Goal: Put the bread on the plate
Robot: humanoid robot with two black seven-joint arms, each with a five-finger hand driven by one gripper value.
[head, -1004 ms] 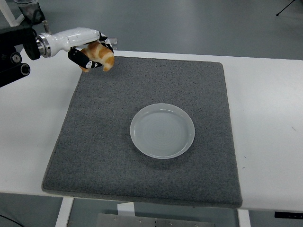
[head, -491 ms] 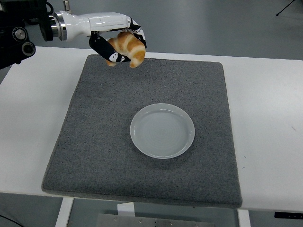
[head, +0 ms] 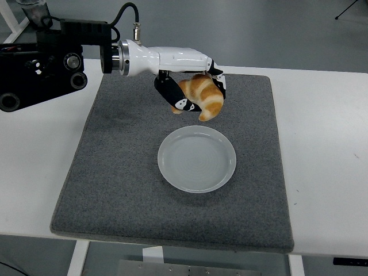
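Head view: a grey mat [head: 115, 172] covers most of the white table [head: 328, 144], with bare table left at the 3 and 9 o'clock sides and a thin strip along the far edge. The plate [head: 197, 159] sits on the mat a little to 3 o'clock of its middle, with open mat all round it and nothing else lying on the surface. The mat's edges lie flat; its 6 o'clock edge runs close to the table's near edge.

The left arm reaches in from 9 o'clock, and the left hand [head: 192, 95] hangs above the mat at 12 o'clock of the plate, just off its far rim. A second ago the hand was over the mat's far left corner, and half a second ago over the far edge; it has travelled toward 3 o'clock and nearer to the plate, carrying the bread [head: 202, 98] with it.

The bread, a golden croissant, is pinched in the curled fingers [head: 178, 102], black digits wrapping under it while its tip points down toward the plate. It is in the air, not touching mat or plate.
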